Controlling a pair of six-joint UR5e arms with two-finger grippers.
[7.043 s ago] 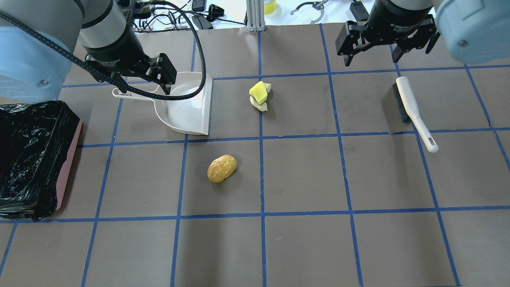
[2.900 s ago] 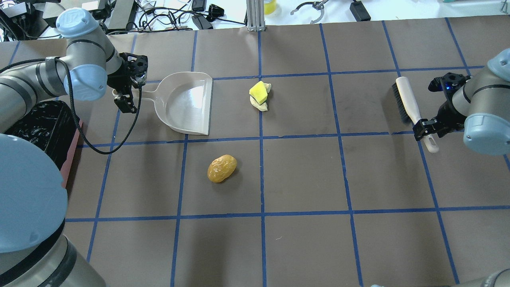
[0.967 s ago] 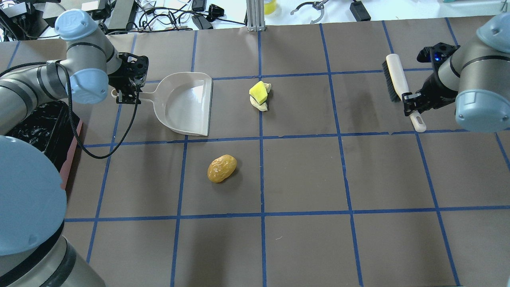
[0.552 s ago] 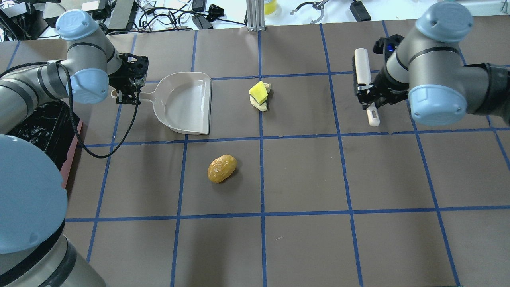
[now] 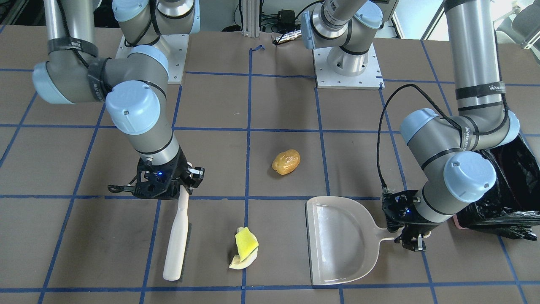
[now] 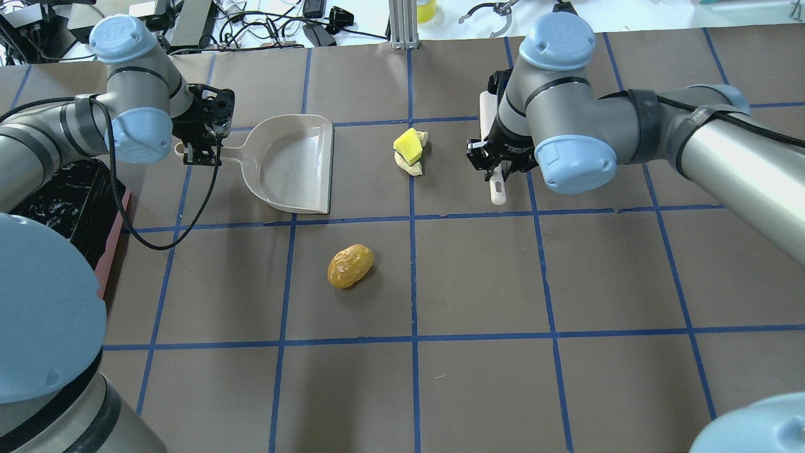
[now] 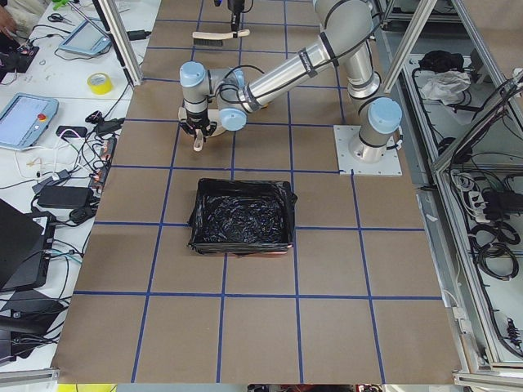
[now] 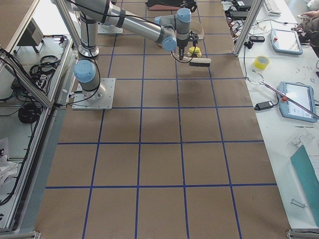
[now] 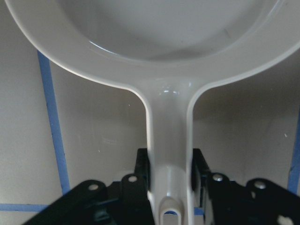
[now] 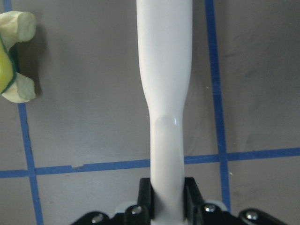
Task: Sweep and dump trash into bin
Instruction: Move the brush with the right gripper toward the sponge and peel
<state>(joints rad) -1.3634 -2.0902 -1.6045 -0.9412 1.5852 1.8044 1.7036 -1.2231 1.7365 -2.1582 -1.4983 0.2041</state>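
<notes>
Brown table (image 6: pixel 478 390) carrying potato lump (image 6: pixel 350 265) mid-table, sponge piece (image 6: pixel 409 146) beside brush (image 5: pixel 177 236). Right pincer (image 5: pixel 184 185) pinching brush handle, left pincer (image 6: pixel 202 153) pinching dustpan (image 6: pixel 295 163) handle. Bin (image 7: pixel 243 216) sitting apparently well apart.

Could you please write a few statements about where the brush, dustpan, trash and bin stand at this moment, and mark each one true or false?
1. The right gripper is shut on the brush handle. True.
2. The potato-like lump already lies inside the dustpan. False: it sits on the table, apart from the empty dustpan.
3. The left gripper holds the dustpan by its handle. True.
4. The sponge piece lies between the dustpan's open edge and the brush. True.
5. The bin holds both trash items. False: only its black liner shows inside; both items are on the table.
</notes>
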